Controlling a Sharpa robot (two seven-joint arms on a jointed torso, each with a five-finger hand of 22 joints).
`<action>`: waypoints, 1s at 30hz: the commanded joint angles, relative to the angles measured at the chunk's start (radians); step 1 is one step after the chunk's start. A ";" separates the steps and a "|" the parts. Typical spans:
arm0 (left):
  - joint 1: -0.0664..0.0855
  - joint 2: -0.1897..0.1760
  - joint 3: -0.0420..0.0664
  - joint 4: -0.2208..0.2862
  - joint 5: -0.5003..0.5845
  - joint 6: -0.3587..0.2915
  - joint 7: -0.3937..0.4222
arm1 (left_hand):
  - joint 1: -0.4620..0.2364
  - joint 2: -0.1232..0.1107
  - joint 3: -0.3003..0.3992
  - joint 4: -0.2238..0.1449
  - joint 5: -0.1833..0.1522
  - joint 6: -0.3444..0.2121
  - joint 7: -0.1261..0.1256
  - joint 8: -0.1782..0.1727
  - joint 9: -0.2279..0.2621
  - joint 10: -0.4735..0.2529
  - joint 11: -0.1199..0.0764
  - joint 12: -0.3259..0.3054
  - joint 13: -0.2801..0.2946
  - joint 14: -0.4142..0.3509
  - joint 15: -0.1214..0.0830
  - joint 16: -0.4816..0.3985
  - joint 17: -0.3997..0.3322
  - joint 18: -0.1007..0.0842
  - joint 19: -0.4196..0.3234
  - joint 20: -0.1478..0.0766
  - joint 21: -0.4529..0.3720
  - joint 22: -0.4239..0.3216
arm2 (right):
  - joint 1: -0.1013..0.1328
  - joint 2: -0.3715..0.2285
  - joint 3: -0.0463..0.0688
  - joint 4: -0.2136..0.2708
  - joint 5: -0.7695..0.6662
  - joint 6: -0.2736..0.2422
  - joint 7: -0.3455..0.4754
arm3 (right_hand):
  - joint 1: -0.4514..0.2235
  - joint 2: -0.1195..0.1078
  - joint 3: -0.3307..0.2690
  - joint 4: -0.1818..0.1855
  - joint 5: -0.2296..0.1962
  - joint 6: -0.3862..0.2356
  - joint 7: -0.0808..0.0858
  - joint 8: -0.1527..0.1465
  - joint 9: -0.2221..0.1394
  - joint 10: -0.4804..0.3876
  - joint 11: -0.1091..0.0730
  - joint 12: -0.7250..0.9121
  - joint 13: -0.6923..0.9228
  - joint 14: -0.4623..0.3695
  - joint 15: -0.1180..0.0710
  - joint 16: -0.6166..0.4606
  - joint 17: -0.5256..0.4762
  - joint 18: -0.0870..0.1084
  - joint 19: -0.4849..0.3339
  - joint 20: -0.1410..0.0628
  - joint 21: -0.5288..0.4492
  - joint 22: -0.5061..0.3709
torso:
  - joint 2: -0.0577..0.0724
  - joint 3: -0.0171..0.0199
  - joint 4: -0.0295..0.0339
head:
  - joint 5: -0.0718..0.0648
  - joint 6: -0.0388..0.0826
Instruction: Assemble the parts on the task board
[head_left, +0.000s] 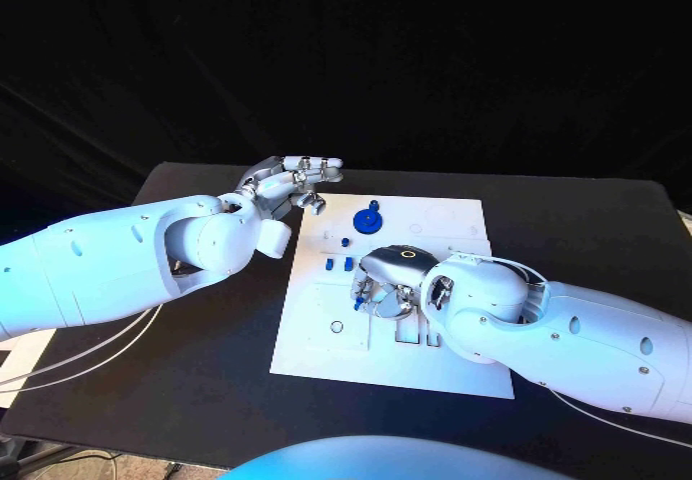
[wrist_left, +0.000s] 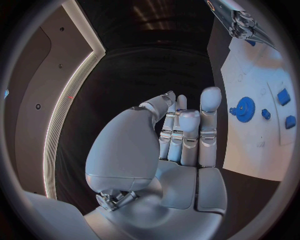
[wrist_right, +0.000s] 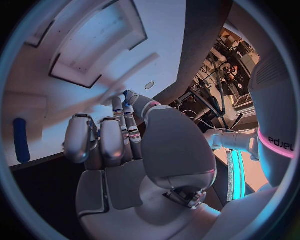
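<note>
Right now the right hand (head_left: 387, 288) hovers mid task board (head_left: 447, 225), fingers curled down — grip can't tell (parts (head_left: 338, 264) just beside it). Left hand (head_left: 293, 180), open & empty, off the board's far-left corner; blue gear (head_left: 369, 218) nearer it.

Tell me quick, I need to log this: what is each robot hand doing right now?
Left robot hand: holds nothing, fingers apart, beside the task board.
Right robot hand: over the board; whether it holds a part cannot be told.
</note>
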 joint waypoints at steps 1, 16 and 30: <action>0.000 0.001 0.001 0.001 -0.005 0.016 0.003 | 0.007 0.005 -0.005 0.000 -0.003 -0.005 -0.001 0.003 -0.001 -0.006 -0.002 0.003 0.002 -0.004 0.000 -0.005 -0.001 0.007 -0.008 0.002 -0.006 -0.001 | -0.006 0.000 -0.006 -0.001 0.008 0.035 -0.009 | 0.005 -0.001 -0.007 -0.001 0.007 -0.007 0.003 -0.002 -0.001 -0.001 -0.003 0.000 0.002 0.025 0.007 0.001 -0.001 0.001 0.000 0.004 -0.006 -0.001 | 0.001 0.0006 0.0008 | 0.000 0.000; 0.000 -0.001 0.001 -0.003 -0.005 0.018 0.000 | 0.008 0.006 -0.005 -0.001 -0.003 -0.005 -0.001 0.003 -0.001 -0.006 -0.002 0.004 0.002 -0.005 0.000 -0.005 -0.003 0.007 -0.009 0.002 -0.008 -0.002 | -0.006 -0.039 -0.006 0.031 0.006 -0.087 0.009 | 0.016 -0.032 -0.103 -0.019 0.016 -0.217 0.023 -0.002 -0.058 -0.160 0.023 0.014 0.002 0.008 0.028 -0.032 -0.050 0.018 -0.049 0.023 -0.063 -0.076 | 0.000 0.0014 -0.0015 | -0.003 0.004; 0.000 -0.002 0.000 -0.007 -0.005 0.021 -0.001 | 0.008 0.006 -0.005 -0.001 -0.003 -0.005 -0.001 0.003 -0.001 -0.006 -0.002 0.004 0.002 -0.005 0.000 -0.005 -0.003 0.007 -0.009 0.002 -0.008 -0.002 | 0.024 -0.160 0.013 0.129 -0.004 -0.136 -0.013 | 0.040 0.003 -0.125 -0.028 0.030 -0.160 0.020 0.012 -0.053 -0.129 0.016 0.072 0.003 0.013 0.022 -0.023 -0.041 0.014 -0.031 0.019 -0.053 -0.060 | 0.000 0.0011 -0.0010 | -0.022 0.020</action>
